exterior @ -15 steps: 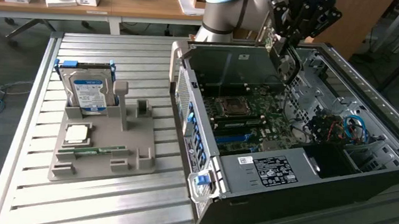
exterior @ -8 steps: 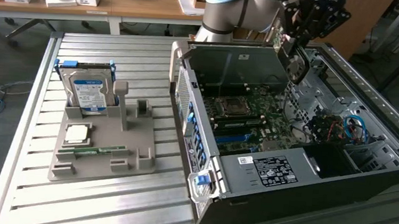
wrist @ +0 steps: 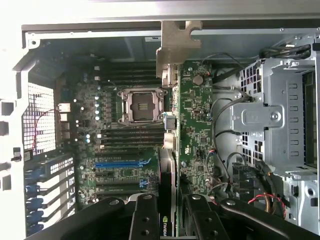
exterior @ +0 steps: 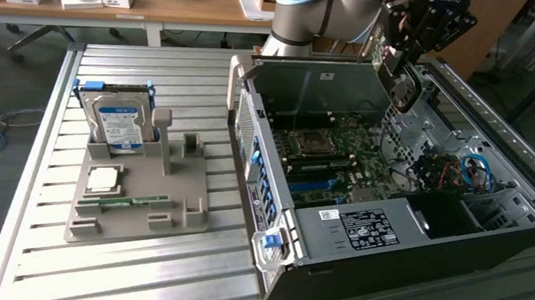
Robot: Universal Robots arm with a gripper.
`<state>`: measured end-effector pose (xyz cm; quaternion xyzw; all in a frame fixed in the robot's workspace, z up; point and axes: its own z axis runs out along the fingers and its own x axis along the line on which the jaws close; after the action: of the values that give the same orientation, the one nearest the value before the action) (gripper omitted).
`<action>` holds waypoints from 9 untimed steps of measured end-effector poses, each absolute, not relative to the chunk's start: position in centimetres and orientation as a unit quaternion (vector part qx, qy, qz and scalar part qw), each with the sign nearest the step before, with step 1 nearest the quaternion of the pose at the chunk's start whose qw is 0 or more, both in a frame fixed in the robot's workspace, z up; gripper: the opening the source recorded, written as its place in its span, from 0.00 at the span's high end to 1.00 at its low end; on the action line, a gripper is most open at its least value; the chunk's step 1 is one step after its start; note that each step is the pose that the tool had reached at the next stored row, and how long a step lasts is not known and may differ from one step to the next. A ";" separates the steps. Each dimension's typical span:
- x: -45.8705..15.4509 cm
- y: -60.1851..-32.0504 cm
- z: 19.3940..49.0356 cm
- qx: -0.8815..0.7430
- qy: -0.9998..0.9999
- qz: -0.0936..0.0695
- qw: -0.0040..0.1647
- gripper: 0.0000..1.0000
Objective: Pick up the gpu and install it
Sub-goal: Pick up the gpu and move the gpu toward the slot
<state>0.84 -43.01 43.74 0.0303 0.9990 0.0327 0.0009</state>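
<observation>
The gpu [wrist: 195, 125], a green circuit board with a silvery end bracket [wrist: 175, 45], hangs edge-on between my fingers [wrist: 145, 215]. My gripper [wrist: 172, 212] is shut on the gpu's near edge. In the exterior view, the gripper [exterior: 412, 43] holds the gpu [exterior: 400, 89] upright above the far end of the open computer case [exterior: 433, 235]. The card is over the motherboard [exterior: 334, 155], not touching it. The blue slot [wrist: 122, 163] lies on the board beside the card, apart from it.
A grey holder [exterior: 139, 204] on the slatted table at the exterior view's left carries a hard drive [exterior: 117, 120], a processor chip [exterior: 102, 178] and a memory stick [exterior: 134, 201]. A drive cage [wrist: 280, 115] and loose cables [exterior: 471, 170] crowd the case beside the board.
</observation>
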 end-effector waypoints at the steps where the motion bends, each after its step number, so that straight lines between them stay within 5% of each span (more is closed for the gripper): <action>1: 0.8 -43.0 43.7 0.030 0.999 0.033 0.001 0.74; 9: 1.5 -43.0 43.4 0.030 0.999 0.033 0.001 0.74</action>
<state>1.48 -43.01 43.45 0.0303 0.9990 0.0328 0.0009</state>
